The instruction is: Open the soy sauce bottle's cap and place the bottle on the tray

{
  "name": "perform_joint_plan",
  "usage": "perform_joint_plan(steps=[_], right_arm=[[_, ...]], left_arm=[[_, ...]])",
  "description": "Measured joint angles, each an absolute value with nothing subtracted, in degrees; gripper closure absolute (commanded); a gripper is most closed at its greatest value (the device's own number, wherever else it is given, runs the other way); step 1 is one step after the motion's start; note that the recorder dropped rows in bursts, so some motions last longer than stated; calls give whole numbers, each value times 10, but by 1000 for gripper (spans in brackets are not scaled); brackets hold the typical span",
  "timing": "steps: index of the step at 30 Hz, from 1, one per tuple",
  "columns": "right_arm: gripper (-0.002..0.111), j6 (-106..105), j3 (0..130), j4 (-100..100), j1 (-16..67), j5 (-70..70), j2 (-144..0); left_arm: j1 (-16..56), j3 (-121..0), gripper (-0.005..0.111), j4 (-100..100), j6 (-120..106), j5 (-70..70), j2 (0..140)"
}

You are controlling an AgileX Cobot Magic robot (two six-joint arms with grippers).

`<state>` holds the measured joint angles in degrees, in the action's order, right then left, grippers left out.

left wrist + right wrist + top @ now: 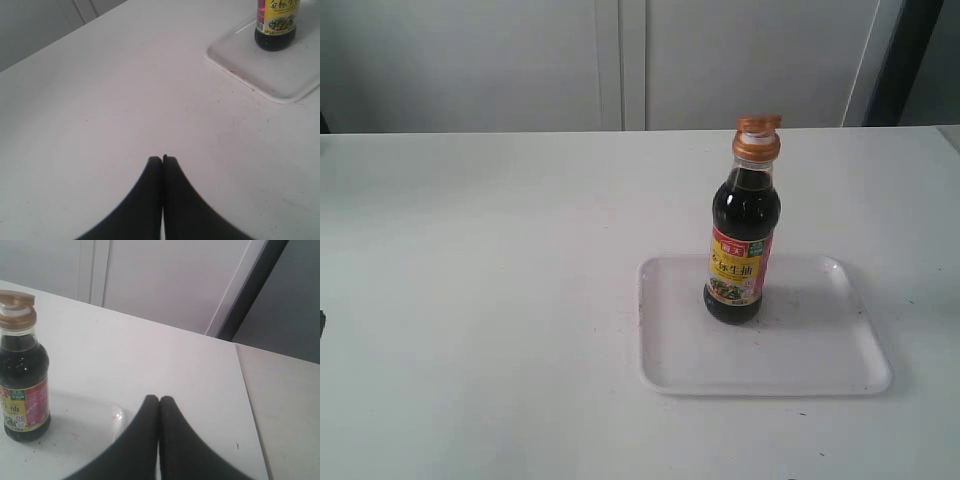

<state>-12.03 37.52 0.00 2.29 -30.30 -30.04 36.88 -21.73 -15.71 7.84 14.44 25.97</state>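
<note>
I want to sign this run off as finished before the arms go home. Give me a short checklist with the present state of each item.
1. Bottle on the tray: ok, its base sits inside the rim.
2. Bottle upright: ok, it stands straight in the exterior view.
3. Cap open: ok, the lid is flipped up and the white spout shows.
4. Left gripper free: cannot tell; nearly shut, with nothing visible between the fingers, over bare table, apart from the tray.
5. Right gripper free: ok, shut, holding nothing, apart from the bottle.
6. Spills: cannot tell; small dark specks on the tray could be drops or dirt.
</note>
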Motion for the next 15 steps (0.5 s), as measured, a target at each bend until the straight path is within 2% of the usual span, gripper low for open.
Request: perform_joint_plan(steps=[8, 15], right_arm=[[108, -120, 375, 0, 23, -303, -300], [108, -120, 375, 0, 23, -303, -300]], left_arm=[[361, -217, 107, -125, 30, 144, 237], [274, -193, 107, -82, 4, 144, 200]])
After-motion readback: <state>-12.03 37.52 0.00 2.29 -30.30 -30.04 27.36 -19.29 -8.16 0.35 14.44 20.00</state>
